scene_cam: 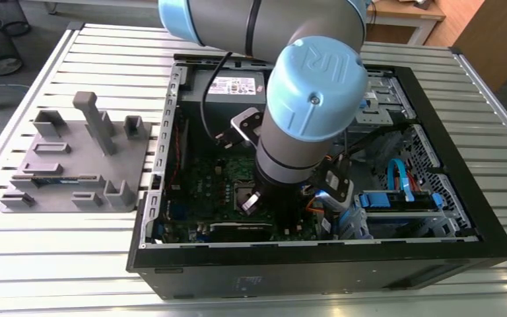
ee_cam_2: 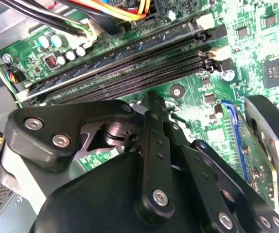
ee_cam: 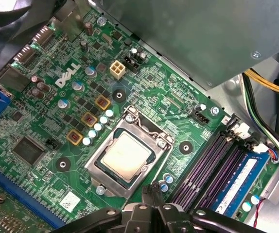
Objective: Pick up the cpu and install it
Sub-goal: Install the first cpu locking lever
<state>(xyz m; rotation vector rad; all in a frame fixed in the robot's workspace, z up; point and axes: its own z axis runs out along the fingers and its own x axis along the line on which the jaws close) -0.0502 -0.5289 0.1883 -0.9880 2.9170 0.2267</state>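
Already in place, by the look of it: the cpu (ee_cam: 126,156) lies flat and square inside the socket frame (ee_cam: 151,133) on the green board (ee_cam: 42,126), silver top up, with no tilt showing. The frame sits around it; you cannot tell from this angle whether its latch is locked.

The gripper (ee_cam: 151,194) hangs just beside the socket, on the side toward the memory slots (ee_cam: 207,165). Its fingers are drawn together and there is nothing between them, so it is not carrying the chip.

My read is that the pick and the placing are done, and the step in hand is the tail of the install.

Whatever you do from here calls for care. The arm (scene_cam: 311,86) reaches deep into the open computer case (scene_cam: 465,139), with cables (ee_cam: 270,87) close by and slot clips near the fingers, so keep any motion straight and clear of the frame.

The grey fixture plate (scene_cam: 68,165) stands well apart on the table (scene_cam: 60,264).
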